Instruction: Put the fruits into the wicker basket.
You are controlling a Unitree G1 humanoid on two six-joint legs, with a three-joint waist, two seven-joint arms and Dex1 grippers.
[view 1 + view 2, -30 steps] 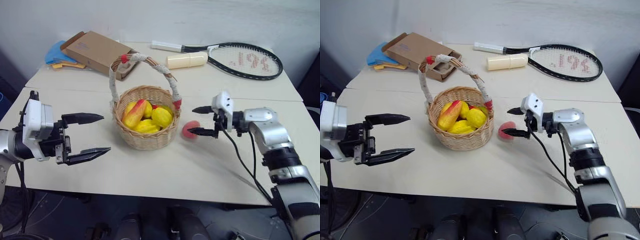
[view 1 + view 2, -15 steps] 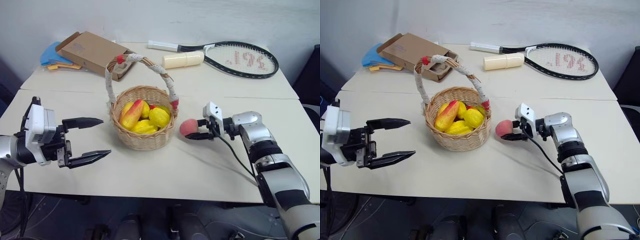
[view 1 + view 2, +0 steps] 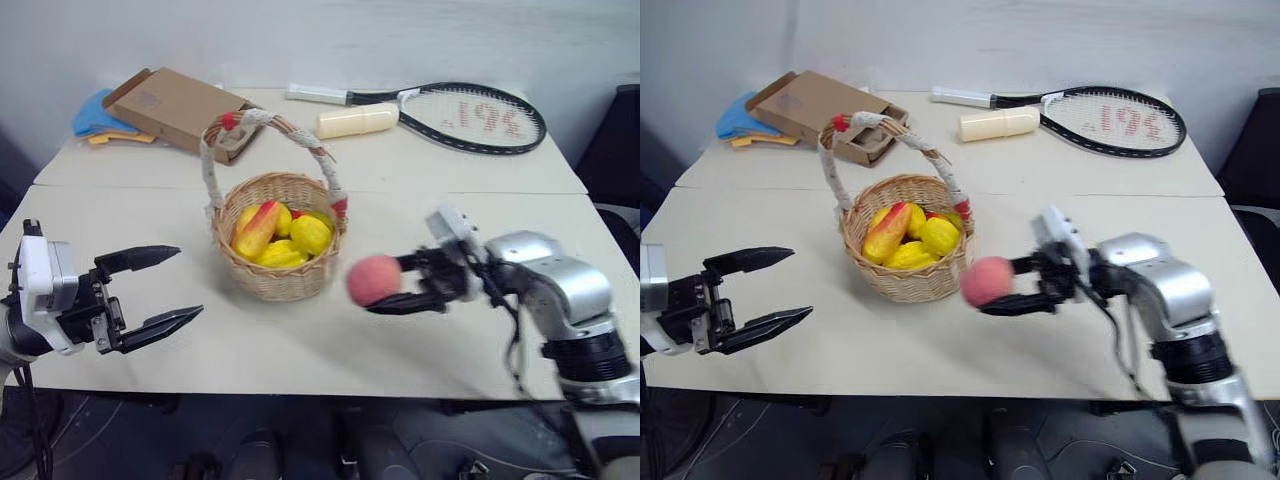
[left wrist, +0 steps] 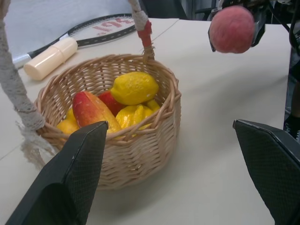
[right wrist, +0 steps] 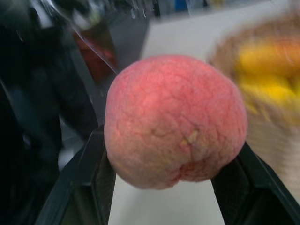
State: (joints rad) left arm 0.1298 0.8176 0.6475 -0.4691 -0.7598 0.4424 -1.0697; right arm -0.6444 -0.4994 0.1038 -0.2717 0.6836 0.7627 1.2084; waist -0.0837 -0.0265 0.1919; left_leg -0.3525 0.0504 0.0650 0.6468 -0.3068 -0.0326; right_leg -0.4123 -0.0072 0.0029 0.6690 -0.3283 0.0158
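Beside wicker basket (image 3: 281,245), right gripper (image 3: 392,288) clamped peach (image 3: 372,280) off table; left gripper (image 3: 165,290) gaped empty. Best: clear rim & handle, release low.

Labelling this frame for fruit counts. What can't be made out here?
- How many fruits lie in the wicker basket: the top lemons and mango cover whatever is underneath.
- Blue item at the table's far left: mostly behind the cardboard box.
- Basket in the right wrist view: blurred, partly behind the peach in the right gripper.
- Racket lettering: too small to read.
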